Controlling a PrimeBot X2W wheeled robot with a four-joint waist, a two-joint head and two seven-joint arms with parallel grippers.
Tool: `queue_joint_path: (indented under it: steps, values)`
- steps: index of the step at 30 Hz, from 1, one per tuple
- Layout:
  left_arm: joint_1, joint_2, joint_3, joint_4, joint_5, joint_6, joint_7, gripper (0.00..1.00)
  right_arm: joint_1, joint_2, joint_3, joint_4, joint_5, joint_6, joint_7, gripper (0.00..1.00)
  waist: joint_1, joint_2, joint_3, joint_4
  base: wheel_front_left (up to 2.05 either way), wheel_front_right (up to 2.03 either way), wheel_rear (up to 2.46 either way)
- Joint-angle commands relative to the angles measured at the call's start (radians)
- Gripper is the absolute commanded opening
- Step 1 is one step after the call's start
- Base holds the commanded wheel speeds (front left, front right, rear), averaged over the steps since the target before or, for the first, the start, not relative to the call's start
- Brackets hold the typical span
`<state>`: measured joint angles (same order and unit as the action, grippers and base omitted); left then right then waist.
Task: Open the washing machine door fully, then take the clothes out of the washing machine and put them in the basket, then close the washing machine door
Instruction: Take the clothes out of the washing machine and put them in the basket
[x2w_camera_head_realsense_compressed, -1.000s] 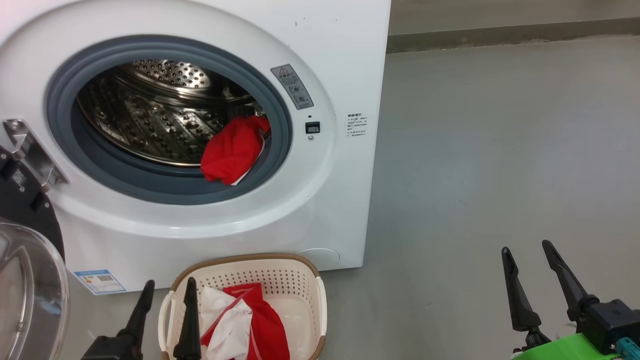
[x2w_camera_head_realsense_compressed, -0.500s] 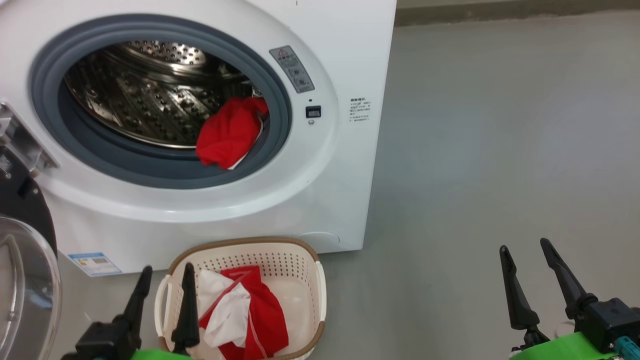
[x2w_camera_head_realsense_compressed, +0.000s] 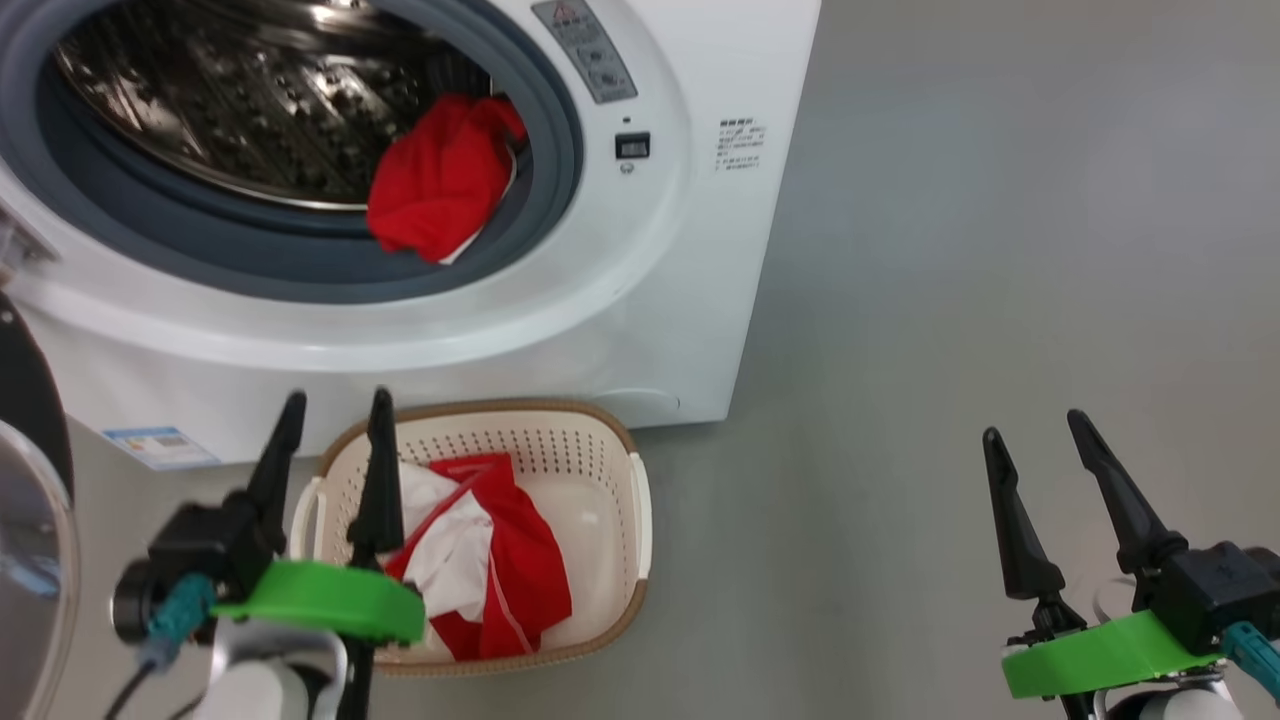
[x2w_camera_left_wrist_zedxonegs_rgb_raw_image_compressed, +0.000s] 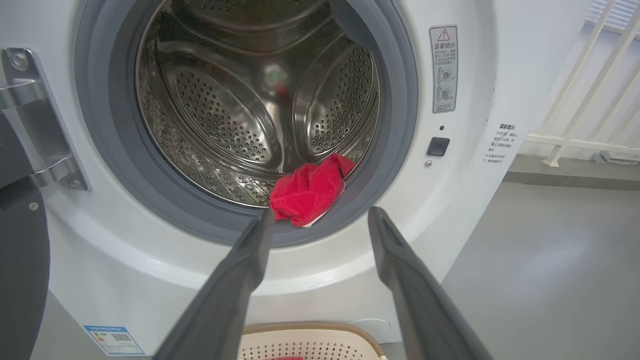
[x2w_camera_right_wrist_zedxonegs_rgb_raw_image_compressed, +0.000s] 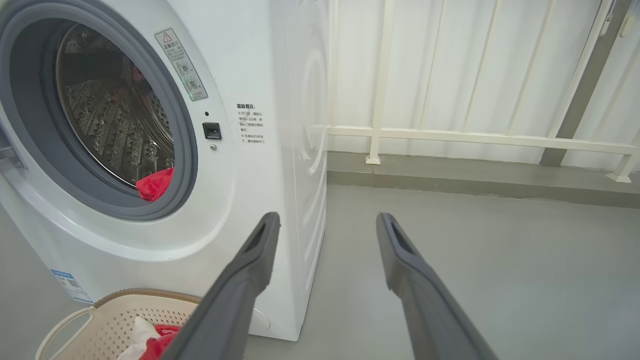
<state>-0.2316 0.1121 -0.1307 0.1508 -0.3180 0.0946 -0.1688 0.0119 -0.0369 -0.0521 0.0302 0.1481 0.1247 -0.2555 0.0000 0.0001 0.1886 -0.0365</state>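
The washing machine stands with its door swung open at the far left, black rim and clear glass showing. A red garment of the clothes lies at the drum's front right, draped on the grey gasket; it appears too in the left wrist view and the right wrist view. More red and white clothes lie in the basket on the floor before the machine. My left gripper is open over the basket's left rim, pointing at the drum. My right gripper is open over bare floor.
Grey floor spreads to the right of the machine. A white railing and a low kerb run behind it. A blue label sits on the machine's lower left, and the open door stands close to my left arm.
The head camera has tilted down, so the machine sits higher in view. My left gripper has reached forward over the basket's left rim. Both grippers stay open.
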Motion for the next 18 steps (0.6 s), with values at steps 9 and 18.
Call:
queue_joint_path:
  steps: [9, 18]
  values:
    - [-0.234, 0.027, 0.026, 0.124, -0.002, -0.033, -0.030, 1.00, -0.078, -0.013, 0.058, -0.022, -0.004, 0.006, -0.006, 1.00, 0.0000, -0.0001, 0.137, -0.012, 0.00, 0.00, 0.00]
    - [-0.410, 0.041, 0.041, 0.258, 0.004, -0.031, -0.064, 1.00, -0.113, -0.013, 0.087, -0.030, 0.010, 0.006, -0.006, 1.00, 0.0000, -0.0001, 0.211, -0.037, 0.00, 0.00, 0.00]
